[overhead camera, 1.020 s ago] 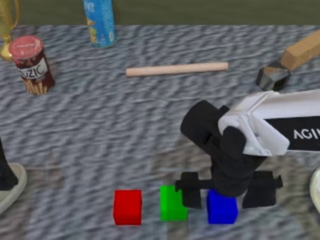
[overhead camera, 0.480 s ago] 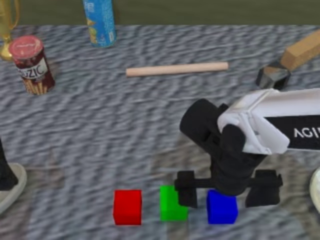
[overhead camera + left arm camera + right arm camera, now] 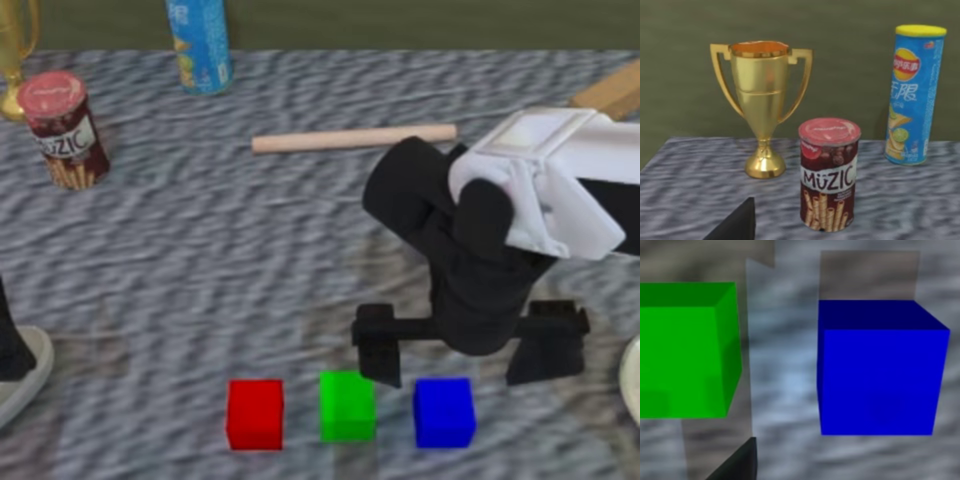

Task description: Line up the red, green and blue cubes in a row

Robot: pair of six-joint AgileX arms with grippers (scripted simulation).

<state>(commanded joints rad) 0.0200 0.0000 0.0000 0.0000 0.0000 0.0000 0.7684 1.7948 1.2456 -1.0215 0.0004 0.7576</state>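
Since a second ago, my right gripper [image 3: 465, 355] has let go of the blue cube [image 3: 444, 411] and gone up and back from it. Its fingers [image 3: 379, 348] are spread wide apart and hold nothing. They hang over the counter [image 3: 200, 260] just behind the blue cube, not touching it.

All three cubes sit in a row near the front edge of the counter. I see the red cube [image 3: 254, 413] on the left, the green cube [image 3: 347, 405] in the middle and the blue cube on the right. Small gaps sit between them.

In the right wrist view, the green cube [image 3: 687, 350] and the blue cube [image 3: 882, 367] sit side by side, apart.

My left arm [image 3: 12, 345] is parked at the left edge of the counter. I cannot tell how its fingers are.

Along the back edge stand a gold cup [image 3: 761, 100], a red can [image 3: 64, 128] and a blue tube [image 3: 199, 42]. A wooden stick [image 3: 354, 138] lies nearby.
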